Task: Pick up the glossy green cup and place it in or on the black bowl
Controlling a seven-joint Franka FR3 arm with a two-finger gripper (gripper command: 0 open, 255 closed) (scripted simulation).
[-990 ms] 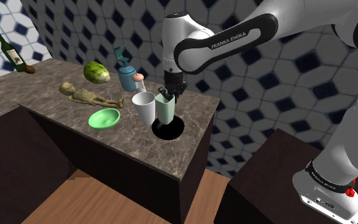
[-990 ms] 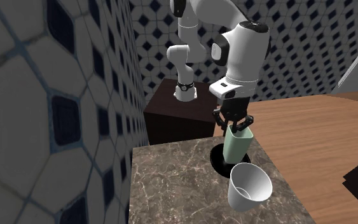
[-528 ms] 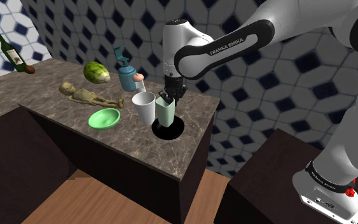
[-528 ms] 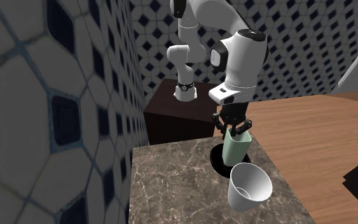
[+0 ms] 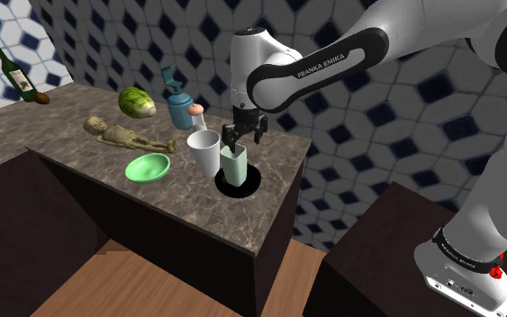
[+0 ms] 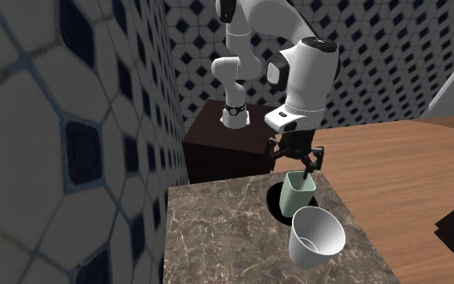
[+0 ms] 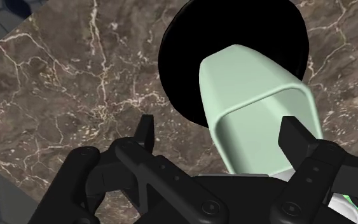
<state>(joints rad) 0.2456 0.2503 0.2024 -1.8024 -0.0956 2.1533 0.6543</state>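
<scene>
Reads as a release: tool (image 5: 244,137), clamped half a second ago, now spread clear of pale green glossy square-mouthed cup (image 5: 234,166) standing upright in flat black bowl (image 5: 253,185) on dark marbled surface (image 5: 53,128); placement judged done.

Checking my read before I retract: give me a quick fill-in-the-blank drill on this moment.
1. The claw above the pale green cup is ____.
2. That cup stands upright in the ____ bowl.
3. Beside the bowl stands a second cup, coloured ____.
Missing words: open; black; white.
</scene>
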